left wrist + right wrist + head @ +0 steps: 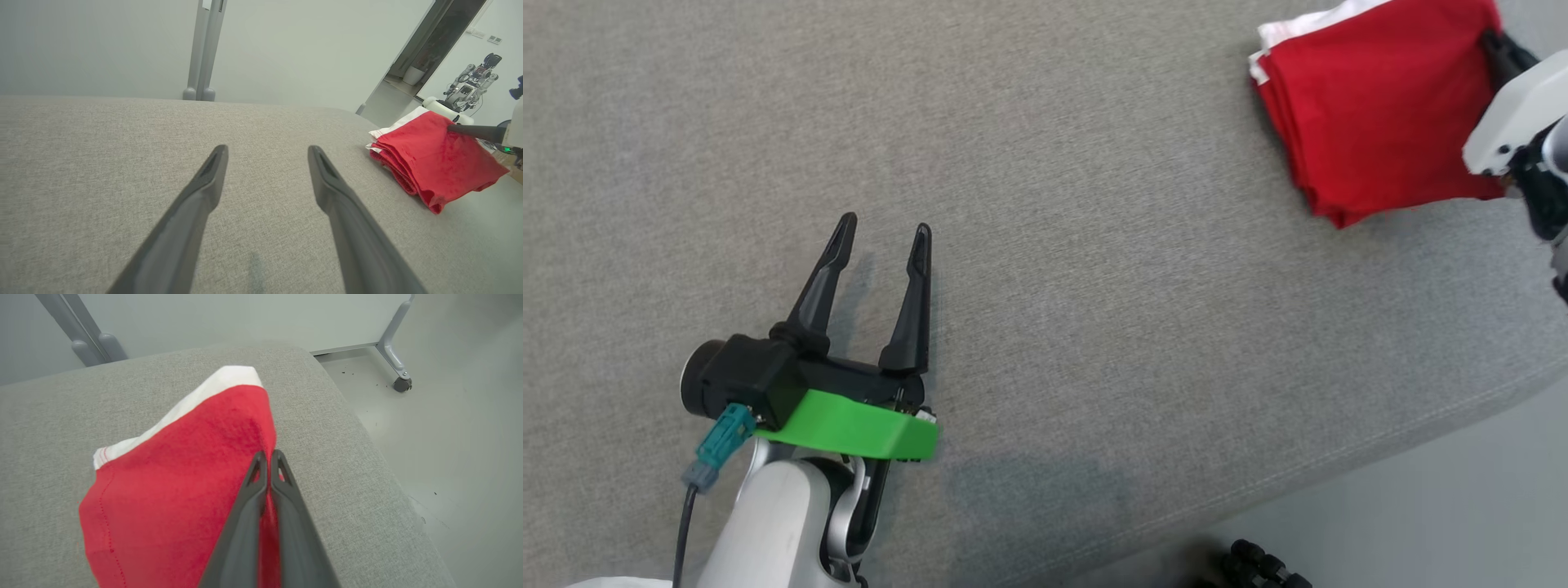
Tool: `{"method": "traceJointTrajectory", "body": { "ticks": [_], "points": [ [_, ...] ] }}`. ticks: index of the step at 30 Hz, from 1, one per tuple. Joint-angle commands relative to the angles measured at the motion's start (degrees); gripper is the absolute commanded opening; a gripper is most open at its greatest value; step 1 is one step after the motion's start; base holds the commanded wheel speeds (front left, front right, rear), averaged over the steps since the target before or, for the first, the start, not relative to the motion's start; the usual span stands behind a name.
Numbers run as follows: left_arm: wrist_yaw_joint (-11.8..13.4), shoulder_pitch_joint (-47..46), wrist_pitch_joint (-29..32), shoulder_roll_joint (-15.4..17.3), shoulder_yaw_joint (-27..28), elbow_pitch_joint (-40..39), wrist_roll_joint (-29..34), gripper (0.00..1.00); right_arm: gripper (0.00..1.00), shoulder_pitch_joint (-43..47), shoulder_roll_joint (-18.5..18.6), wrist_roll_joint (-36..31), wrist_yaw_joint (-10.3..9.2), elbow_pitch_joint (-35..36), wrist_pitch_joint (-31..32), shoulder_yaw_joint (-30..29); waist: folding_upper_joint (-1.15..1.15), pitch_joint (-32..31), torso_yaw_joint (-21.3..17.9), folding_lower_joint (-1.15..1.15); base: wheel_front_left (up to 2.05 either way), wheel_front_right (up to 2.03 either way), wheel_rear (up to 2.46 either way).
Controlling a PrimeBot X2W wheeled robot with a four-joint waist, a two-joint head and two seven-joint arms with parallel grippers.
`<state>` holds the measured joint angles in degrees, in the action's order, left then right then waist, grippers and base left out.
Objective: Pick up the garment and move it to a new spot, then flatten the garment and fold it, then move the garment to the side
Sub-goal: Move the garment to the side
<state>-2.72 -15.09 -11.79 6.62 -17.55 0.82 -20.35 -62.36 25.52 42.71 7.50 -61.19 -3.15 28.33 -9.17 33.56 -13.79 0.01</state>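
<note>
Closest to the robot, the left end effector [885, 225] hangs over the bare grey fabric of the padded table [1094, 245], near its front edge. It is released, its two dark fingers [821, 286] spread wide with nothing between them. A bright green bracket [849, 429] sits behind the fingers and a teal connector [723, 437] with a dark cable plugs in at its side. From that wrist, the left end effector [267, 149] points across a plain stretch of cloth, well apart from the garment [433, 163].

Farther off, towards the table's far right corner and close to its right edge, lies the garment [1380, 106]: a red piece folded into a thick stack, with a white layer showing along its far side. The right end effector [269, 454] is clenched on the right-hand side of the garment [175, 477], fingers pressed together with red cloth pinched between them. Its pale forearm [1515, 106] comes in from the right.

Beyond the table's rounded corner is pale floor [470, 437], with a grey frame leg on a caster [402, 384]. Further back, a grey post [204, 49] stands by the wall and another robot [474, 81] stands beside a doorway.
</note>
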Motion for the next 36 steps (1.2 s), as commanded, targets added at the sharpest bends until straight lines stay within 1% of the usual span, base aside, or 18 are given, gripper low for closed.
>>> {"method": "traceJointTrajectory", "body": {
  "ticks": [1, 9, 13, 17, 18, 19, 24, 29, 36],
  "points": [
    [0.3, -1.0, 0.3, 0.6, -0.1, -0.6, 0.6, 1.0, 0.0, -1.4, 0.9, -0.6, -0.02, -1.5, -1.1, -0.2, 0.0, 1.8, 1.9, -0.01, 0.0, 0.0, 0.0],
    [0.7, -1.7, 1.6, 1.4, -0.7, -3.0, 1.2, 1.0, 0.0, -5.7, 4.8, -1.9, -0.02, -7.8, -5.4, -1.6, 0.0, 4.9, 4.9, -0.01, 0.0, 0.0, 0.0],
    [0.9, -1.9, 2.4, 1.9, -1.1, -4.4, 1.5, 1.0, 0.0, -7.4, 6.7, -3.9, -0.02, -10.7, -8.3, -1.9, 0.0, 6.4, 6.3, -0.01, 0.0, 0.0, 0.0],
    [1.2, -1.9, 2.6, 2.2, -1.1, -5.1, 1.7, 1.0, 0.0, -7.7, 7.0, -5.4, -0.02, -11.9, -9.9, -2.5, 0.0, 6.9, 6.7, -0.01, 0.0, 0.0, 0.0],
    [1.3, -1.8, 2.6, 2.3, -1.1, -5.3, 1.7, 1.0, 0.13, -7.8, 7.1, -6.0, -0.02, -12.1, -10.3, -2.8, 0.0, 7.0, 6.8, -0.01, 0.0, 0.0, 0.0],
    [1.4, -1.8, 2.7, 2.4, -1.2, -5.5, 1.7, 1.0, 1.0, -7.9, 7.4, -6.7, -0.02, -12.3, -10.9, -3.3, 0.0, 7.1, 6.9, -0.01, 0.0, 0.0, 0.0],
    [1.6, -1.7, 2.8, 2.5, -1.4, -5.8, 1.7, 1.0, 1.0, -7.4, 8.3, -10.7, -0.02, -12.7, -12.0, -5.6, 0.0, 7.0, 7.0, -0.01, 0.0, 0.0, 0.0],
    [1.8, -1.4, 2.6, 2.4, -1.6, -5.6, 1.4, 1.0, 1.0, -6.3, 7.2, -13.6, -0.02, -12.2, -12.1, -9.3, 0.0, 6.1, 6.4, -0.01, 0.0, 0.0, 0.0],
    [2.0, -0.6, 1.6, 2.3, -1.1, -4.2, 0.2, 1.0, 1.0, -2.9, 4.4, -17.2, -0.02, -5.2, -12.1, -12.8, 0.0, 3.1, 5.5, -0.01, 0.0, 0.0, 0.0]
  ]
}}
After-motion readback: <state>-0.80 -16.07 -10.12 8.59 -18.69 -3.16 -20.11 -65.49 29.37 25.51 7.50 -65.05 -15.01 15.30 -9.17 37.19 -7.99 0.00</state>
